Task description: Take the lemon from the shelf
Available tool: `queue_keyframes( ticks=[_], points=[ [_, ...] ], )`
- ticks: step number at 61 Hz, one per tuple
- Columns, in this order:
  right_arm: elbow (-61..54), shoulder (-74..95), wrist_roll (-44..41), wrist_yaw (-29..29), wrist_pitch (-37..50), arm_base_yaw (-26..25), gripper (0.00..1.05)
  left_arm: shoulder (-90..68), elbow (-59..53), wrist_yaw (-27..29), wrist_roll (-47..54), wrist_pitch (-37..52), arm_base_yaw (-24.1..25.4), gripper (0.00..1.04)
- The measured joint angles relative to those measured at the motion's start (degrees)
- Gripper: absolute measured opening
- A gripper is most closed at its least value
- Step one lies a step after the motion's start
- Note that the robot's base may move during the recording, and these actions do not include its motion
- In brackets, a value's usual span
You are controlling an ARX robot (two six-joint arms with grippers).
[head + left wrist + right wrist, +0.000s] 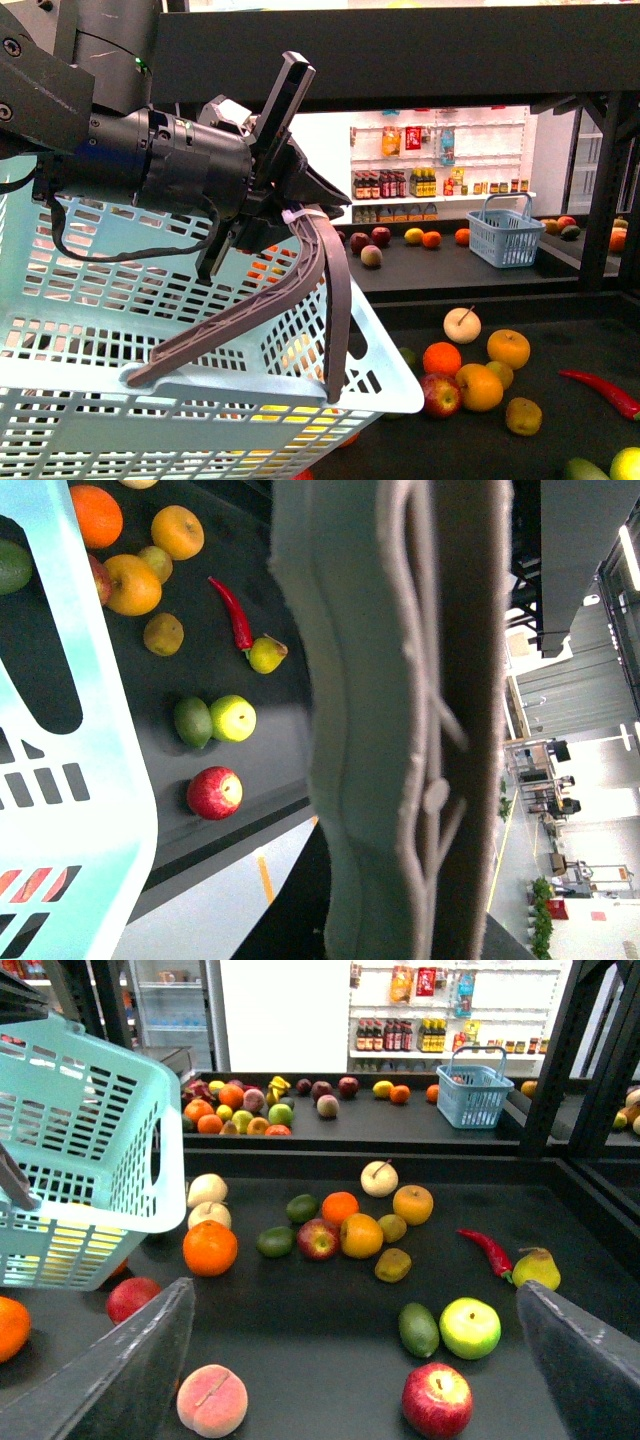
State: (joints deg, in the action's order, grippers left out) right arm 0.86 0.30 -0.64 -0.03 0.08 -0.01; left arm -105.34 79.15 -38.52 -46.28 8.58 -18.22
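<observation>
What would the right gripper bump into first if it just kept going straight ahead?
Probably fruit on the black tray. The right gripper is open and points mostly forward over it. The green avocado and green apple lie nearest its line, just above the red apple. Depth is hard to judge.

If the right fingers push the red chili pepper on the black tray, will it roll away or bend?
The red chili pepper looks long, thin and curved, so it would probably slide or pivot rather than roll. It appears small and likely light, so a slight push may move it. It lies close to a yellow pear, which a push might bump.
</observation>
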Motion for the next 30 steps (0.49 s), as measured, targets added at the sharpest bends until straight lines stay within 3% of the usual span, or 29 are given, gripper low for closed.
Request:
queue_keyframes(
  ticks=[3,7,15,30],
  points=[
    [0.0,0.0,0.0,0.0,0.0,0.0,1.04,0.0,0.0,0.0,0.0,0.0,0.0,0.08],
    [0.0,0.0,0.0,0.0,0.0,0.0,1.02,0.0,0.0,0.0,0.0,0.0,0.0,0.08],
    [0.0,0.0,0.0,0.0,0.0,0.0,1.02,0.0,-0.7,11.9,-8.3,6.8,-0.3,0.08],
    [0.0,0.0,0.0,0.0,0.0,0.0,1.02,0.0,-3.5,22.6,-18.0,16.9,4.5,0.08]
  ],
)
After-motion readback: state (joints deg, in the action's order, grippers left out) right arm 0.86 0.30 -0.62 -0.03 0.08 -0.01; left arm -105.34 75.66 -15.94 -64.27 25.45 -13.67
